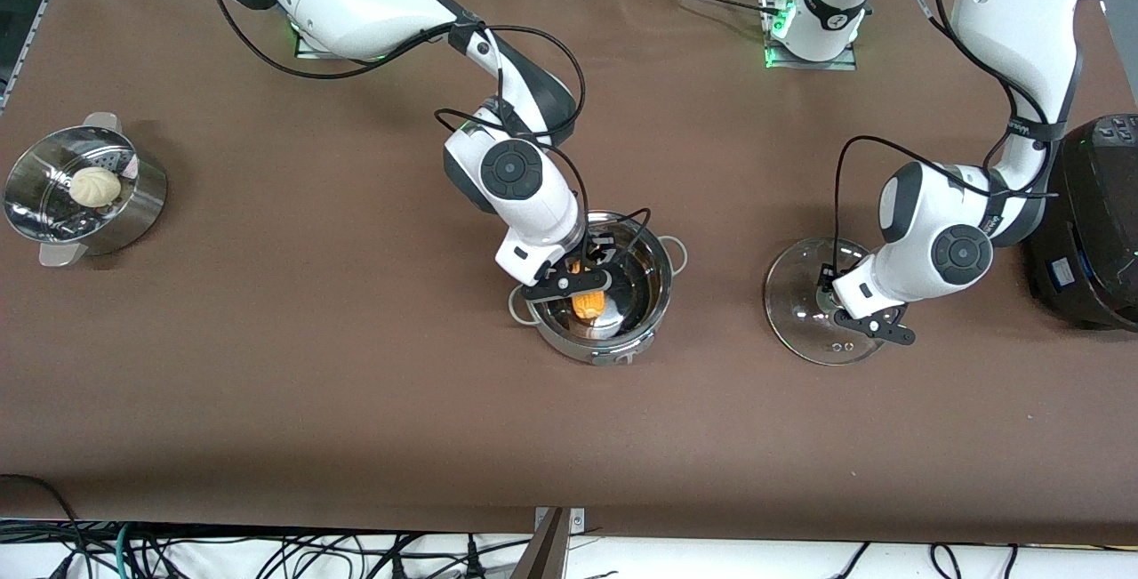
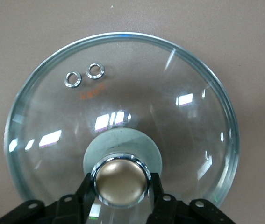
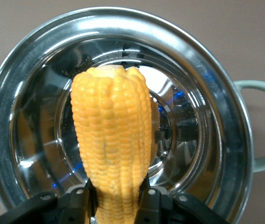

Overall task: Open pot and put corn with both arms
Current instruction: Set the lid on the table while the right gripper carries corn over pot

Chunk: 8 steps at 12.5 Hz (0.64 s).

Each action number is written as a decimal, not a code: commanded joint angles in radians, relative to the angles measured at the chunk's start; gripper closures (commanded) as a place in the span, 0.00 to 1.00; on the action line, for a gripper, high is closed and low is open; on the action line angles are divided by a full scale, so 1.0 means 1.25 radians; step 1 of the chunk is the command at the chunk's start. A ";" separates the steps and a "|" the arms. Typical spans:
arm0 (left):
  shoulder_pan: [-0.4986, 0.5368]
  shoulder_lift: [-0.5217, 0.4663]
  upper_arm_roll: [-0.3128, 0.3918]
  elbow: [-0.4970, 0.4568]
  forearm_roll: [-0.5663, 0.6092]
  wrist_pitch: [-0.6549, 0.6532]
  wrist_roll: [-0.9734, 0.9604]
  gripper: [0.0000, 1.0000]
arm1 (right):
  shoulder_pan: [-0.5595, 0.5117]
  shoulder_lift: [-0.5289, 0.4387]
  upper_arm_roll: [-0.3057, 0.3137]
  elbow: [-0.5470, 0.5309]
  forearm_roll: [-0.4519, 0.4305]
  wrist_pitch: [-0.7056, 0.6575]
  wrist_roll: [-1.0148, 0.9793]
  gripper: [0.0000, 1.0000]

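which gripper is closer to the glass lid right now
Left. The left gripper has its jaws around the knob of the glass lid on the table; the right gripper holds the corn over the pot.

The table (image 1: 356,401) is plain brown. The pot (image 1: 653,303) is shiny silver with pale handles, and the corn (image 1: 589,303) is yellow-orange, ridged in neat rows of kernels. The glass lid (image 1: 800,330) is clear, its knob (image 2: 120,181) chrome, with 2 silver rings. Both claws, the right claw (image 1: 582,281) and the left claw (image 1: 876,323), are black, on white arms.
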State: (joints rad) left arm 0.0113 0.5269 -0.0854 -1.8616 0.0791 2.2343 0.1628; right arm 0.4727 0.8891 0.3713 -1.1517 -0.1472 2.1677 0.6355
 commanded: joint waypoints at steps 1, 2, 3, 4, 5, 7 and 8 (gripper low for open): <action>0.009 -0.007 -0.011 0.007 0.020 -0.003 0.005 0.00 | 0.007 0.015 0.000 0.035 -0.010 -0.009 0.016 0.00; 0.009 -0.009 -0.011 0.008 0.020 -0.004 0.004 0.00 | 0.008 0.010 0.000 0.037 -0.010 -0.011 0.016 0.00; 0.011 -0.013 -0.013 0.010 0.020 -0.004 0.001 0.00 | 0.007 0.001 0.000 0.037 -0.010 -0.016 0.014 0.00; 0.011 -0.023 -0.013 0.018 0.020 -0.009 0.000 0.00 | 0.007 -0.013 0.000 0.037 -0.010 -0.028 0.013 0.00; 0.011 -0.052 -0.014 0.025 0.019 -0.043 -0.004 0.00 | 0.006 -0.029 0.000 0.037 -0.010 -0.045 0.013 0.00; 0.003 -0.124 -0.016 0.057 0.019 -0.135 -0.006 0.00 | -0.011 -0.072 -0.002 0.037 -0.010 -0.116 0.010 0.00; 0.002 -0.163 -0.019 0.066 0.010 -0.168 -0.009 0.00 | -0.036 -0.111 -0.001 0.035 -0.009 -0.154 0.003 0.00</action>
State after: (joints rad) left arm 0.0116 0.4363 -0.0977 -1.7838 0.0791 2.1184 0.1616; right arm 0.4673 0.8348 0.3673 -1.0985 -0.1488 2.0639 0.6357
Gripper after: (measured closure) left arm 0.000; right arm 0.000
